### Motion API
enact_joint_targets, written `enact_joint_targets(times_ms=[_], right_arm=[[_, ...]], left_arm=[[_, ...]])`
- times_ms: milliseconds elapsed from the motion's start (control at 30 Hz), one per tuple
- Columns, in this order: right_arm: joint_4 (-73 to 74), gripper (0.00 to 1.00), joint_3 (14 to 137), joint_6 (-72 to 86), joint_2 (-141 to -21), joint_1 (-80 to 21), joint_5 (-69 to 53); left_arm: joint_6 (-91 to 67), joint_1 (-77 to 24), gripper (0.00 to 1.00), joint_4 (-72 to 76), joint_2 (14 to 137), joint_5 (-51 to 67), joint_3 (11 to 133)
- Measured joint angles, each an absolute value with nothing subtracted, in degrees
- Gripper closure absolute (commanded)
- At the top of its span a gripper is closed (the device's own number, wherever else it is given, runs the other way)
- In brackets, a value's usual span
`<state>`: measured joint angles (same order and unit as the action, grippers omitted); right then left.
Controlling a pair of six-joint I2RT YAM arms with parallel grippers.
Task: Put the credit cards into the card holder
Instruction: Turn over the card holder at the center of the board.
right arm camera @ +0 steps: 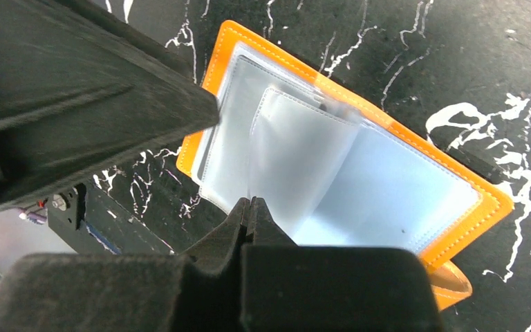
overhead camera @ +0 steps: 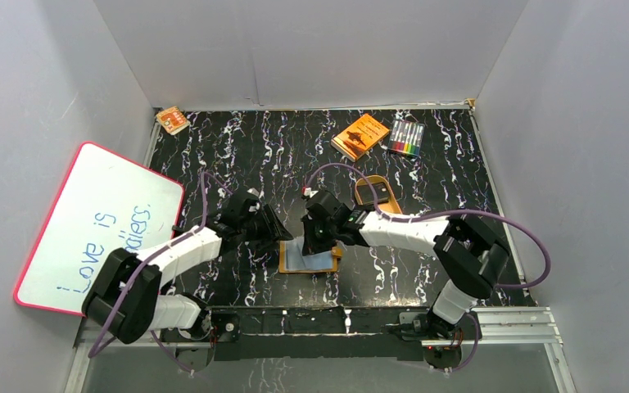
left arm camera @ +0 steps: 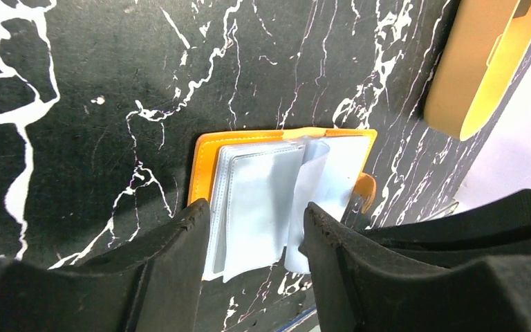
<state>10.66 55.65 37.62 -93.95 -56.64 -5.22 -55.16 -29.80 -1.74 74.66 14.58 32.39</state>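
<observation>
The orange card holder (overhead camera: 288, 264) lies open on the black marbled table between both arms, and its clear pale-blue sleeves are fanned up. My right gripper (right arm camera: 250, 202) is shut on the edge of one thin clear sleeve (right arm camera: 297, 155) and holds it upright over the card holder (right arm camera: 487, 200). My left gripper (left arm camera: 254, 221) is open, and its fingers straddle the sleeves at the edge of the card holder (left arm camera: 204, 162). One finger rests by the orange rim. No loose credit card shows. I cannot tell whether cards sit inside the sleeves.
A gold oval tray (overhead camera: 374, 194) holding a black block stands just behind the right gripper; it also shows in the left wrist view (left arm camera: 484, 62). An orange book (overhead camera: 360, 136) and markers (overhead camera: 407, 137) lie at the back right. A whiteboard (overhead camera: 98, 225) leans at the left.
</observation>
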Motion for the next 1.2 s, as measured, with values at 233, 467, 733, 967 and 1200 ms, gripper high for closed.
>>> enact_joint_targets(times_ms=[233, 467, 733, 967, 1200], right_arm=[[11.8, 1.0, 54.2, 38.5, -91.7, -56.4, -3.2], [12.2, 1.0, 52.9, 39.3, -90.4, -55.9, -1.9], [13.8, 1.0, 50.6, 40.7, -87.7, -55.2, 0.5], [18.7, 0.64, 47.1, 42.3, -80.0, -53.2, 3.7], [21.1, 0.59, 47.1, 41.0, -72.8, -52.9, 2.8]], left_arm=[[-54.6, -29.8, 0.75, -1.8, 69.1, 13.3, 32.5], [-55.6, -29.8, 0.95, 5.7, 72.9, 18.0, 32.5], [-55.9, -29.8, 1.0, 10.4, 79.5, 20.6, 31.2], [-55.9, -29.8, 1.0, 11.8, 81.4, 20.6, 29.6], [-56.0, -29.8, 1.0, 12.4, 82.0, 20.4, 29.2]])
